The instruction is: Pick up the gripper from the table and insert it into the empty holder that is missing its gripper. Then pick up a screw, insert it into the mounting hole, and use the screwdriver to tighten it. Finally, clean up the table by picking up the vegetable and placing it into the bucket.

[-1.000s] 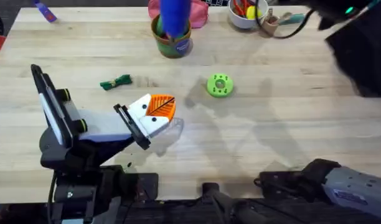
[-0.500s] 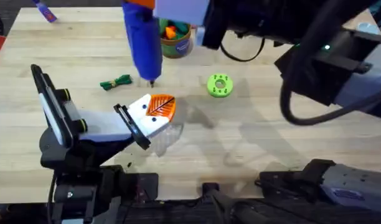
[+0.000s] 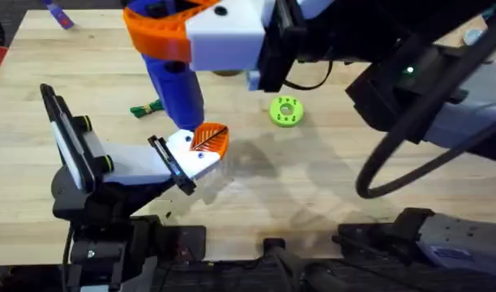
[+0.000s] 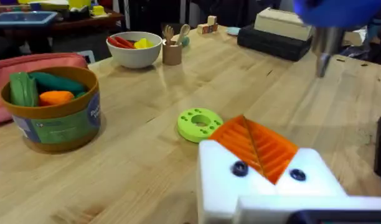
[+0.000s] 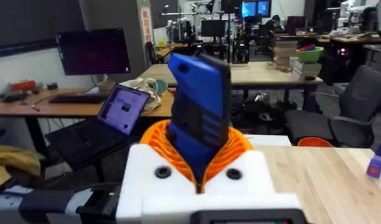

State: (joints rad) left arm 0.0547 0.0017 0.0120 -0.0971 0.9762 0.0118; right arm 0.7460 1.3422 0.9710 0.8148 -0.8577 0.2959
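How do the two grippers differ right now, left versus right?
The right gripper is shut on the blue screwdriver; the left gripper holds nothing, its orange pads closed together. The right gripper hangs above the table with the screwdriver tip pointing down near the left gripper, which sits low by the table. Both have white fingers with orange ribbed pads.

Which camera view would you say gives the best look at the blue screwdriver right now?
The overhead view: it shows the screwdriver held by the right gripper, angled down over the holder. The right wrist view shows its blue upper body between the orange pads; the left wrist view shows its metal tip.
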